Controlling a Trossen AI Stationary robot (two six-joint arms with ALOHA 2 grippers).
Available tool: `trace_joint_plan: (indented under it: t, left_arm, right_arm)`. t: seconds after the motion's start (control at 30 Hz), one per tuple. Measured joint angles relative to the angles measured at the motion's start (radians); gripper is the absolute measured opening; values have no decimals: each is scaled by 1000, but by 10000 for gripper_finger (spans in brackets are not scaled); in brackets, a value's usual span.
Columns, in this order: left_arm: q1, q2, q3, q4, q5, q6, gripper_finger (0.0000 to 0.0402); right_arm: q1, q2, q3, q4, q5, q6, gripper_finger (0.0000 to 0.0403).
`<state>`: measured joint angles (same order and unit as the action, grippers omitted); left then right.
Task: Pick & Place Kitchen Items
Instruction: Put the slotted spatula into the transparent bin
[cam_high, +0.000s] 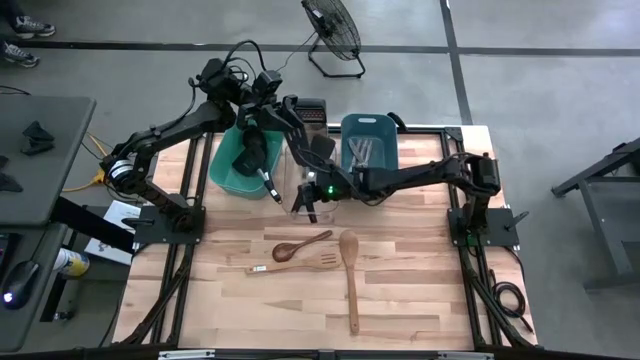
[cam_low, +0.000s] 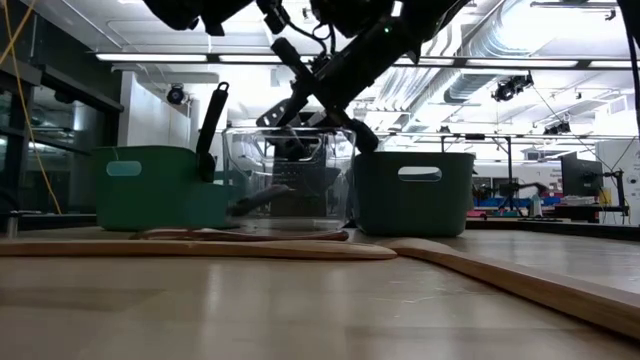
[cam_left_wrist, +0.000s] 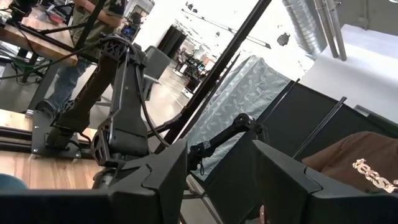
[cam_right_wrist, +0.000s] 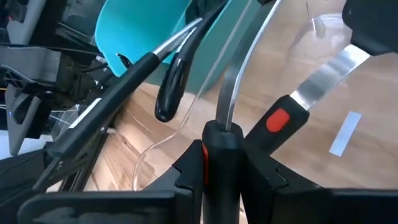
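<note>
Right gripper (cam_right_wrist: 221, 158) over clear tub (cam_high: 305, 180), fingers pinching black handle of metal utensil (cam_right_wrist: 231, 81); left gripper (cam_left_wrist: 214, 180) raised above teal tub (cam_high: 222, 165), fingers apart, holding nothing; three wooden utensils (cam_high: 350, 275) lie on table (cam_high: 420, 290).

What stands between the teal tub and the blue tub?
The clear tub stands between the teal tub and blue tub, seen in the low view.

Bright ceiling lights (cam_low: 300, 57) glare in the low view; foreground tabletop (cam_low: 200, 310) blurred.
</note>
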<state>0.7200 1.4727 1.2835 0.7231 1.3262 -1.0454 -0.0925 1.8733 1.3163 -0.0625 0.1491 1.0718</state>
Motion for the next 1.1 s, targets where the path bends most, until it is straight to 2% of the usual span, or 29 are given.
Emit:
trace_joint_plan:
  t: [0.2, 0.43, 0.6, 0.7, 1.1]
  left_arm:
    - [0, 0, 0, 0, 0, 0, 172]
    - [0, 0, 0, 0, 0, -2, 172]
    - [0, 0, 0, 0, 0, -7, 172]
    - [0, 0, 0, 0, 0, -8, 172]
    - [0, 0, 0, 0, 0, -14, 172]
  right_arm:
    - [7, -1, 0, -4, -16, -29, 66]
    - [9, -1, 0, -3, -67, -249, 66]
    - [8, -1, 0, 19, -67, -313, 66]
    - [8, -1, 0, 25, -35, -298, 66]
    - [9, -2, 0, 31, 121, -47, 66]
